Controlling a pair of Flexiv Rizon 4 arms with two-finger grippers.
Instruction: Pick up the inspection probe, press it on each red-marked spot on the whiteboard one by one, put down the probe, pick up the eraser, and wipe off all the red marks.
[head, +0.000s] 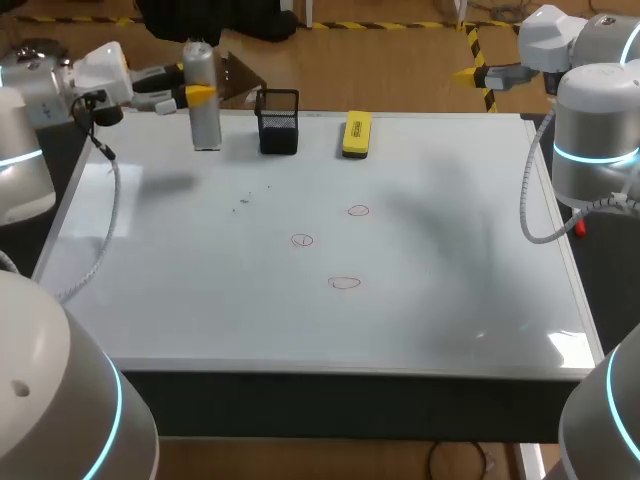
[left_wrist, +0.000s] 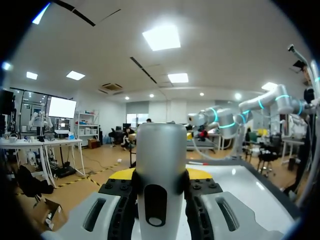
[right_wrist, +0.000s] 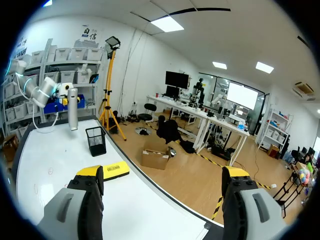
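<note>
The inspection probe (head: 203, 95), a silver cylinder, stands upright over the whiteboard's (head: 200, 300) back left part, and my left gripper (head: 190, 94) is shut on its upper half. In the left wrist view the probe (left_wrist: 160, 165) fills the gap between the yellow-tipped fingers (left_wrist: 122, 174). Three red marks (head: 358, 211) (head: 302, 240) (head: 344, 283) are drawn near the board's middle. The yellow eraser (head: 357, 134) lies at the back edge. My right gripper (head: 478, 75) is open and empty, beyond the board's back right corner. From its wrist view (right_wrist: 162, 175) the eraser (right_wrist: 109, 171) lies beside one finger.
A black mesh holder (head: 278, 120) stands between the probe and the eraser, also seen as the holder (right_wrist: 95, 141) in the right wrist view. The board's raised grey rim (head: 340, 368) runs along the front. Faint dark specks (head: 245, 200) mark the board left of centre.
</note>
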